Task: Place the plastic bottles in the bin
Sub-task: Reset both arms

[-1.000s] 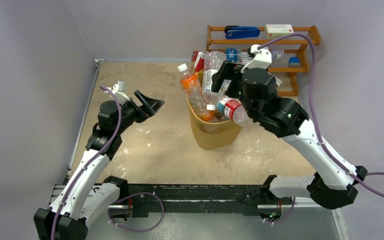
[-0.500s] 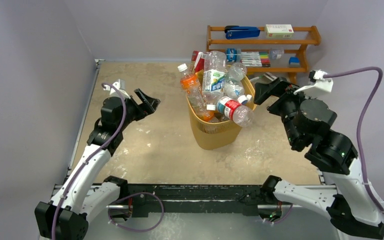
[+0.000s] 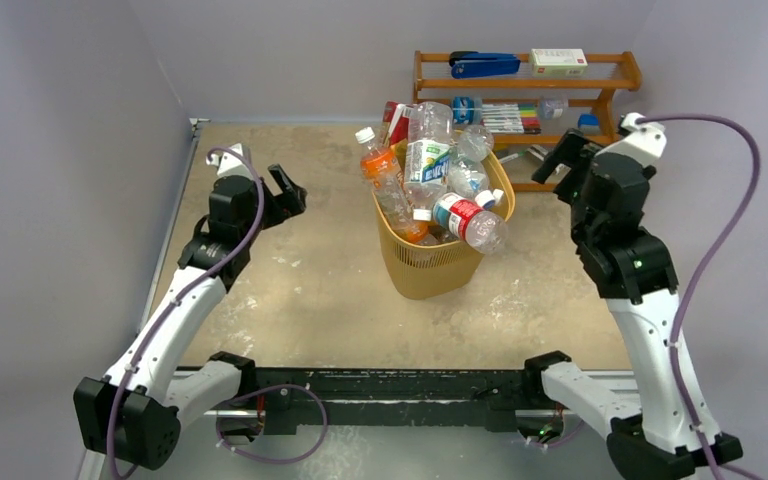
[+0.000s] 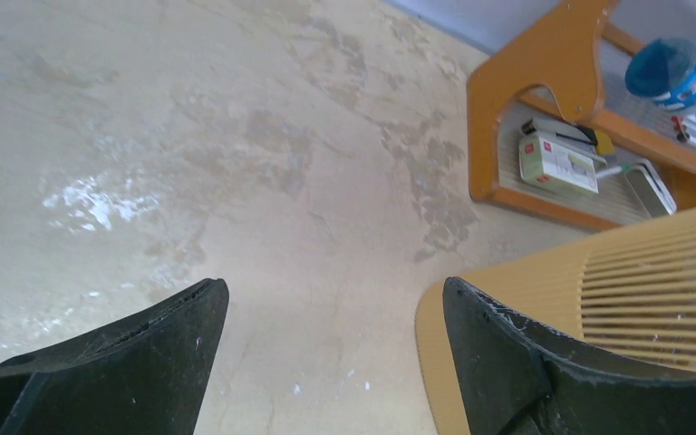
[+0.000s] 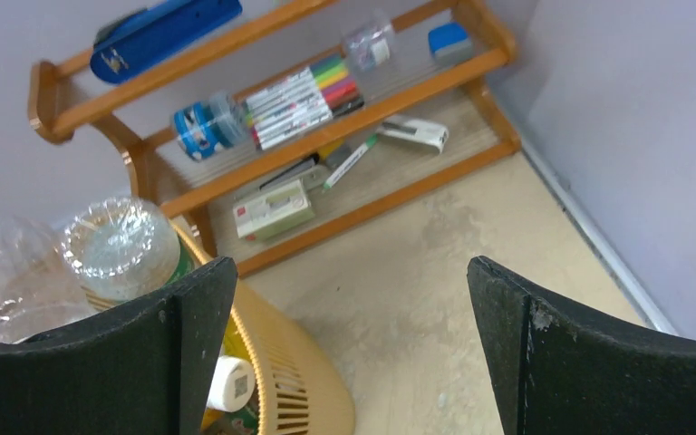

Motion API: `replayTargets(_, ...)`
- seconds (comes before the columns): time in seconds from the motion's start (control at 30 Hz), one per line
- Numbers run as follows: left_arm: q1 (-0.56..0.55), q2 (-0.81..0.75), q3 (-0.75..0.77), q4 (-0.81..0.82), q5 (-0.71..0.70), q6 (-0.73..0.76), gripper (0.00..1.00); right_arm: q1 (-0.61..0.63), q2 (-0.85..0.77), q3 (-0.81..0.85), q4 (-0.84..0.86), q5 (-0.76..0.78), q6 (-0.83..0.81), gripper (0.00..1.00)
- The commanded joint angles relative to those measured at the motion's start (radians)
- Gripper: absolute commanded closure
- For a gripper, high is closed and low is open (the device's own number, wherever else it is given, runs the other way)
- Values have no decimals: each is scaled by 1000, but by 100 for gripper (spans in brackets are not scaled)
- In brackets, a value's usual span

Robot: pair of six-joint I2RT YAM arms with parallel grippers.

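The yellow-orange bin stands mid-table, heaped with several plastic bottles. An orange one leans out on its left, a tall clear one with a green label stands at the back, and a red-labelled one lies across the front rim. My left gripper is open and empty left of the bin; its wrist view shows the gripper over bare table, with the bin's wall beside the right finger. My right gripper hangs open and empty right of the bin. In its own view the gripper frames the floor, the bin and a clear bottle.
A brown wooden rack stands behind the bin at the back right, holding a blue stapler, a white box and coloured pens. Grey walls close in on the left, back and right.
My right arm drew back from over the bin to the right and rose, gripper empty. The left gripper pulled back slightly to the left. The red-labelled bottle stayed on the bin's rim.
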Motion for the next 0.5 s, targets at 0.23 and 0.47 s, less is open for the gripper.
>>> replayTargets(0.23,53,82,-42,88,-207,125,12,-367,-56,-250,257,-381,-63,0)
replayTargets(0.47,53,37,-269,382,-334,222,1,-478,-59,-505,467,-412,-41,0)
